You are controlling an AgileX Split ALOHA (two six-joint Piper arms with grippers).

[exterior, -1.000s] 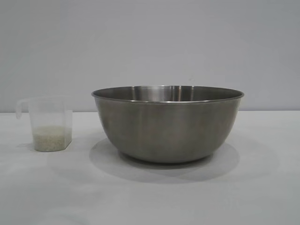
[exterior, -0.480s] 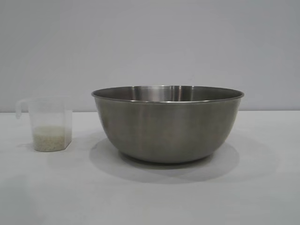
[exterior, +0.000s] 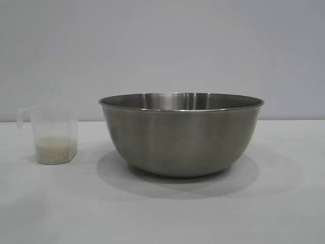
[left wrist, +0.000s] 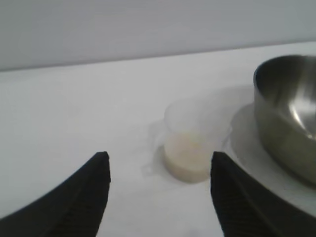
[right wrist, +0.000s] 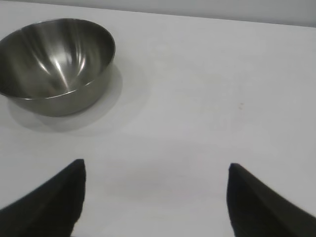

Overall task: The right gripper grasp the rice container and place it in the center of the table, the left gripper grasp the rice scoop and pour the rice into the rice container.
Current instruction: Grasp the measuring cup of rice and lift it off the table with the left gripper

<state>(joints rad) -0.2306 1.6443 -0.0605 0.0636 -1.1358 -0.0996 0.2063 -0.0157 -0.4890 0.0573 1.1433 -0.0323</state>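
Observation:
The steel rice container (exterior: 181, 134) stands on the white table (exterior: 162, 213) at the centre of the exterior view. The clear plastic rice scoop (exterior: 52, 133) stands to its left with rice (exterior: 55, 149) in its bottom. Neither gripper shows in the exterior view. My left gripper (left wrist: 159, 160) is open and empty, short of the scoop (left wrist: 191, 143), with the container (left wrist: 288, 108) beside the scoop. My right gripper (right wrist: 156, 165) is open and empty above bare table, well away from the container (right wrist: 57, 61).
A plain grey wall (exterior: 162, 46) runs behind the table. Bare tabletop (right wrist: 212, 94) lies around the bowl and cup.
The bowl and scoop have not moved. A faint shadow has grown on the table at the lower left of the exterior view.

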